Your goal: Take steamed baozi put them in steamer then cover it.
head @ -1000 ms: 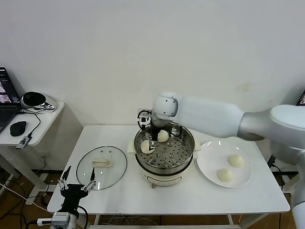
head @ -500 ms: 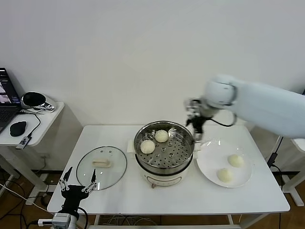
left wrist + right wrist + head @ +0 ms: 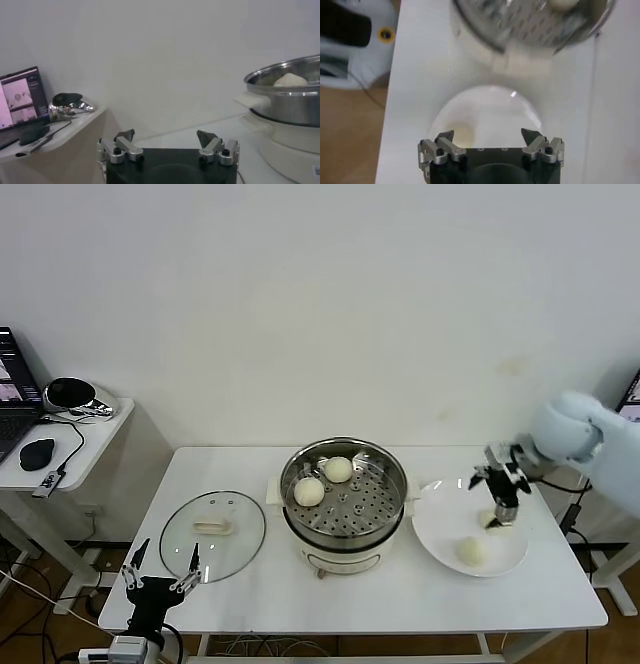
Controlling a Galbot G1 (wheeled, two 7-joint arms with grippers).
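My right gripper [image 3: 503,502] hangs with its jaws spread wide and nothing between them, poised over the white plate [image 3: 440,529] on the right side of the table. 2 steamed baozi sit on that plate: the far bun [image 3: 493,518] lies almost straight below my fingertips, partly hidden behind them in the head view, and the near bun [image 3: 470,551] lies closer to my body and slightly toward the steamer. What matters for the next pick, as I judge it, is that the far bun is directly under me, so the move is mostly a straight descent rather than a sideways reach. The buns are round, so there is no long axis to line my jaws up with. In my right wrist view only a cream edge of a bun [image 3: 461,135] shows at the inner side of one finger, so I may need a small shift to centre it. The steamer [image 3: 344,534] stands in the middle of the table with 2 buns [image 3: 309,491] already on its perforated tray. The cover [image 3: 213,527] lies flat on the table to the steamer's left, near my left gripper [image 3: 160,576], which waits open and empty at the table's front left corner.
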